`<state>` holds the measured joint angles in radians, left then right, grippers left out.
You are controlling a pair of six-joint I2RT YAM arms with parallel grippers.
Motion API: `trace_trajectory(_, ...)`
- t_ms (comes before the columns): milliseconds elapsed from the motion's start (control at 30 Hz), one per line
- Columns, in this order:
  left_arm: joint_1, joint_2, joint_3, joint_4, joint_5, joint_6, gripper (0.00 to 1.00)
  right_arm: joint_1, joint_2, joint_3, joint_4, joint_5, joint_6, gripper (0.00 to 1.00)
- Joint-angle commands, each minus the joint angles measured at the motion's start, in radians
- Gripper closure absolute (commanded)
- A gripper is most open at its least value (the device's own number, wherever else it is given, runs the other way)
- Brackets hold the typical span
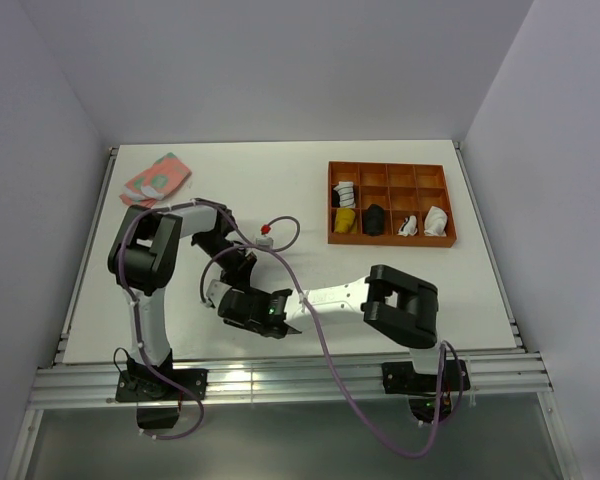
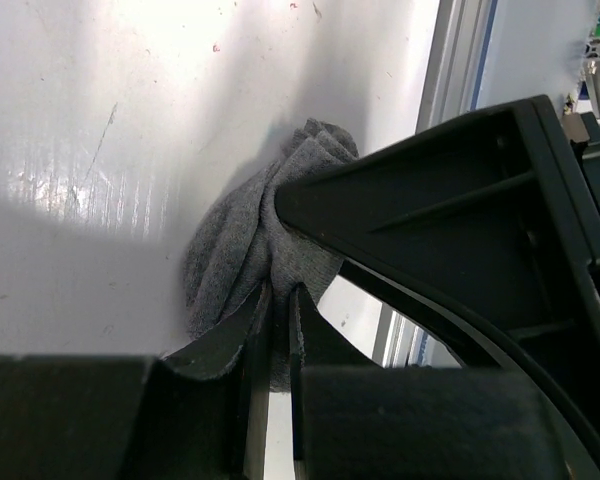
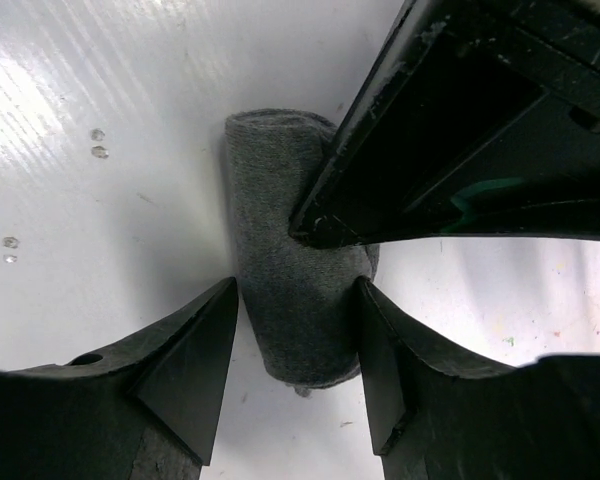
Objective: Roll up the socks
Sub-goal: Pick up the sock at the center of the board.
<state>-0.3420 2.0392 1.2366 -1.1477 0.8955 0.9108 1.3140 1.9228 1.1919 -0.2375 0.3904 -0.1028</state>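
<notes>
Left pincer (image 2: 280,305) clenched on a fold of the grey sock (image 2: 230,260), which lies bunched on the worktop (image 1: 280,180) toward the near edge, between the arms. Right pincer (image 3: 295,300) straddles the same roll, a finger at each side; squeezing or just touching, cannot tell. Orange tray (image 1: 390,166) of small bundles sits far right, well apart.

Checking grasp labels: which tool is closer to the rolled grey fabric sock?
Left. The left tool pinches the rolled grey fabric sock. The right tool only straddles it, one finger at either side.
</notes>
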Motion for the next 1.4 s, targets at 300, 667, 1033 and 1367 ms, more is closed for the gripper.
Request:
trace_trajectory(300,0.005,0.114,0.13,-0.156,-0.026,0.128,0.98,-0.081,0.073,0.066,-0.102,-0.143,0.006,0.45)
trace_trajectory(667,0.008,0.124,0.224,-0.208,0.017,0.112,0.9,-0.124,0.122,0.087,-0.155,-0.335,0.072,0.65)
trace_trajectory(1033,0.066,0.023,0.261,-0.092,0.111,-0.09,0.82,-0.153,0.107,0.018,-0.115,-0.364,0.164,1.0)
trace_trajectory(1367,0.161,-0.076,0.278,0.049,0.108,-0.334,0.82,-0.185,0.055,-0.038,-0.069,-0.358,0.256,1.0)
